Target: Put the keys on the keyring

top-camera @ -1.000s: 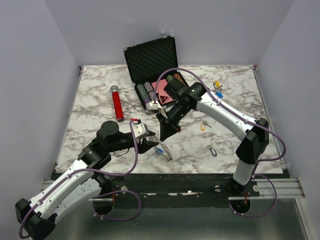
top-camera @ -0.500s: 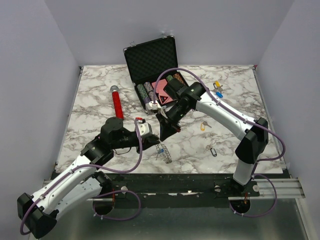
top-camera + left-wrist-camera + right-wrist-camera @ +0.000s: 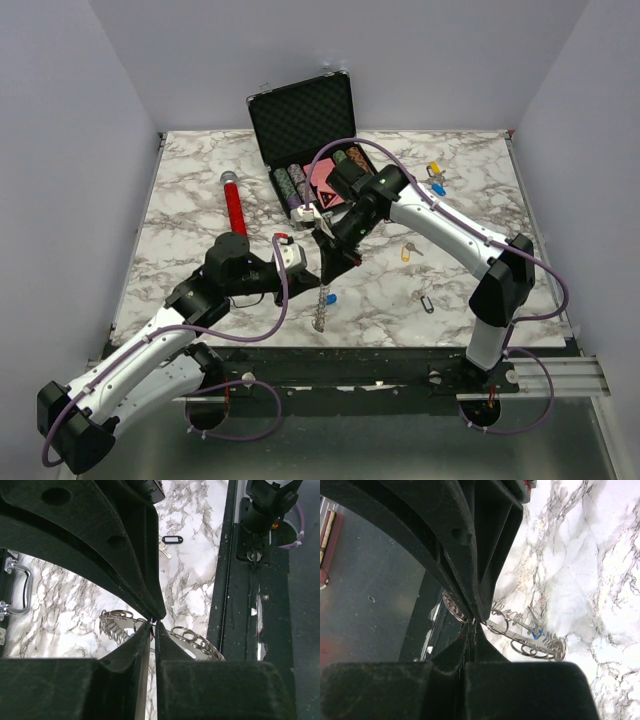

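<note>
The keyring (image 3: 321, 308), a silver ring fringed with small wire rings, hangs edge-on above the marble near the table's front. My right gripper (image 3: 328, 276) is shut on its top rim, and the ring (image 3: 530, 635) trails off to the right of its tips (image 3: 471, 625). My left gripper (image 3: 313, 268) meets it tip to tip, jaws nearly closed on the ring's wire (image 3: 152, 626), with the keyring (image 3: 192, 639) behind. A blue tag (image 3: 330, 298) shows at the ring. Loose keys lie to the right: a yellow-tagged one (image 3: 406, 252), a black-tagged one (image 3: 427, 302), and a yellow and blue pair (image 3: 435, 177).
An open black case (image 3: 300, 125) with poker chips stands at the back centre, right behind the right arm. A red cylinder (image 3: 235, 208) lies left of it. The table's front edge (image 3: 340, 347) runs just below the hanging ring.
My left gripper has closed at the right gripper's tips. The keyring has swung from a tilt to hanging straight down.
</note>
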Motion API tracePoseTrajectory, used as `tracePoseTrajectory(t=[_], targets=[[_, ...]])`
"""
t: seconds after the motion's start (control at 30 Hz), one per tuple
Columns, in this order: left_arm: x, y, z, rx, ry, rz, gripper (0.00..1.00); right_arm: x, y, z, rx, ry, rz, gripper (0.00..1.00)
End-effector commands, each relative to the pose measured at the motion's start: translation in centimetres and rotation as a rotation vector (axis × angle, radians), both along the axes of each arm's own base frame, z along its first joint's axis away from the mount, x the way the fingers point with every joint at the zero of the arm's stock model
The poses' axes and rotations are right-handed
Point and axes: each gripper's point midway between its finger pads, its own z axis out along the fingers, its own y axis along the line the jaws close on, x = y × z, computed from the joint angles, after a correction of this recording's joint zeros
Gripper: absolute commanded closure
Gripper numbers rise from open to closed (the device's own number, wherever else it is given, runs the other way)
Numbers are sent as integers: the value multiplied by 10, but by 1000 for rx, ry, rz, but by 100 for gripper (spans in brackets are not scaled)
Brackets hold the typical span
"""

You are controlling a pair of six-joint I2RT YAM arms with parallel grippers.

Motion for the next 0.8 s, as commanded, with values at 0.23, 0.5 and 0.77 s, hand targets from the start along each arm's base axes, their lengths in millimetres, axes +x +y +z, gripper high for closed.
tracePoseTrajectory(t=[0.23,0.5,0.77], targets=[[-6,-6,14,-37,-13,-53,81,-1,7,10,41,-10,20,99],[-10,-8,14,-50,0,-73,100,0,7,11,37,-16,12,99],[-1,3,20,-149,-46,44,100,6,4,25,53,-29,-36,55]])
